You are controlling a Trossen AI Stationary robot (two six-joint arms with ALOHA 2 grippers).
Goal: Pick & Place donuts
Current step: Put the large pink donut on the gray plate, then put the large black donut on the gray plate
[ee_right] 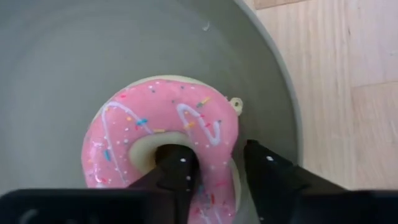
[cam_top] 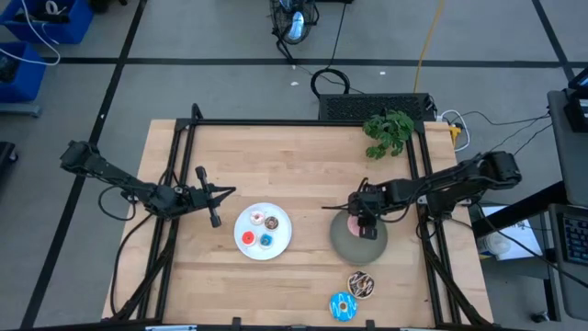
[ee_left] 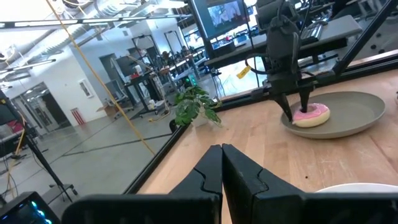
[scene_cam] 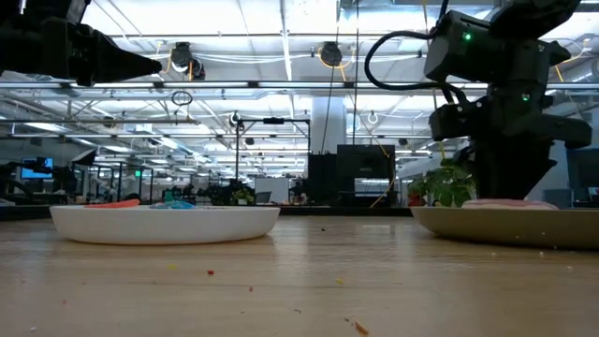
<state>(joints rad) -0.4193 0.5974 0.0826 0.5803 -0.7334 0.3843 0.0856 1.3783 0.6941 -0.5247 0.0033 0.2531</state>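
The right gripper is open at the pink donut. One of its fingers is poking down through the donut's hole and the other is at the outside of the ring, so they are open around the donut's side. The pink donut is lying in the grey plate. From above, the grey plate is sitting at about 3 o'clock from the white plate, a little apart from it.

The left gripper is waiting at about 10 o'clock from the white plate, above the worktop. Its fingers are pressed together and holding nothing.

Four small donuts are lying in the white plate: a whitish one, a brown one, a red one and a blue one. Two bigger donuts are lying on the bare wood at about 6 o'clock from the grey plate: a sprinkled chocolate donut and, just below it, a blue donut.

The worktop is made of light wooden strips, with a black frame around it. A small green plant is standing at its far right corner. All around is a grey floor with dark lines and some cables. The low view is showing a big hall with bright ceiling lights and many desks.
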